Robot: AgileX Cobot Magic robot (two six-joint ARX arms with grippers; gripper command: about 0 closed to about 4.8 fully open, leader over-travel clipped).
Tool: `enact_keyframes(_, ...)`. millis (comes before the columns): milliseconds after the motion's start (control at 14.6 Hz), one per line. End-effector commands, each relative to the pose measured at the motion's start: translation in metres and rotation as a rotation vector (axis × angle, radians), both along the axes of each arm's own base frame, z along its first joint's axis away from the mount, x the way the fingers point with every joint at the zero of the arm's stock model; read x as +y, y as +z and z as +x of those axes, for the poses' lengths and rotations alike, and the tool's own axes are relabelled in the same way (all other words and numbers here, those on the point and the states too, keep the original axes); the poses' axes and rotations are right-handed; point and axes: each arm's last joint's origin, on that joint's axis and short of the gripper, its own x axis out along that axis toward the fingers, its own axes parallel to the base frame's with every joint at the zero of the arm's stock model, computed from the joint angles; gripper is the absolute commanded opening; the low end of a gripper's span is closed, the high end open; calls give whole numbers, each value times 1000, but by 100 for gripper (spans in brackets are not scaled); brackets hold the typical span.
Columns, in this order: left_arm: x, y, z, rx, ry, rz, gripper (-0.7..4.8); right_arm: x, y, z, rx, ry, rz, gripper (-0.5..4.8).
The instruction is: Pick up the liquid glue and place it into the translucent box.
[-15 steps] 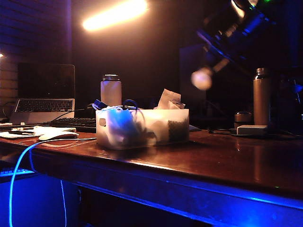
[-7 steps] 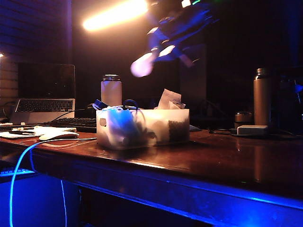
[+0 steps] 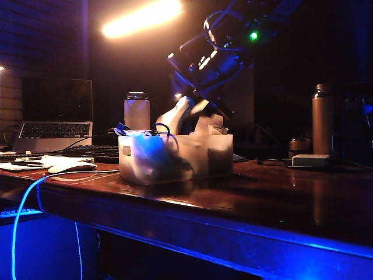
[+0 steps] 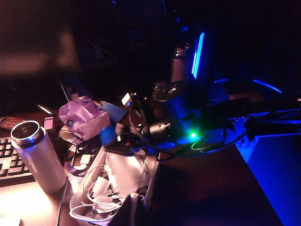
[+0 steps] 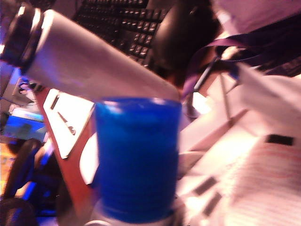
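Note:
The liquid glue (image 3: 178,115), a whitish bottle, hangs tilted over the translucent box (image 3: 201,160), with its low end down among the cables and papers in the box. It sticks out of my right gripper (image 3: 195,105), which reaches down from the upper right. Its dark blue cap (image 5: 136,160) fills the middle of the right wrist view, and the fingers are hidden there, so the grip does not show. My left gripper (image 4: 129,214) is high above the table, outside the exterior view. Its jaws are too dark to read.
A white dark-lidded flask (image 3: 137,112) stands just behind the box. A tall metallic thermos (image 3: 322,119) and a small whitish block (image 3: 310,160) are at the right. A laptop (image 3: 55,114), a keyboard (image 3: 87,151) and papers lie at the left. A blue cable hangs over the table's front edge.
My right arm has swung from the upper right to the left and come down, bringing the glue bottle from high in the air to the box's top.

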Motion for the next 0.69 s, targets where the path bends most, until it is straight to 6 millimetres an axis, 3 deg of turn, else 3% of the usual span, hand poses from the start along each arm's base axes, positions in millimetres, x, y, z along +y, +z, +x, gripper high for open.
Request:
enact_keyframes(69, 0, 3, -2, -19, -7, -8, -5, -3, 12, 0, -42, -7, 26, 419)
enact_keyframes(275, 0, 3, -2, -13, -7, -6, -5, -17, 25, 0, -67, -8, -9, 414)
enact_keyframes(343, 0, 2, -2, -6, -7, -4, -5, -27, 33, -3, -79, -11, -62, 330)
enact_keyframes(412, 0, 2, -2, -4, -7, -4, -5, -39, 43, -6, -97, -10, -110, 210)
enact_keyframes(481, 0, 2, -2, -7, -7, -4, -5, -52, 56, -11, -137, -9, -187, -18)
enact_keyframes(687, 0, 2, -2, -4, -9, -5, -5, -82, 99, -32, -282, 12, -379, -6)
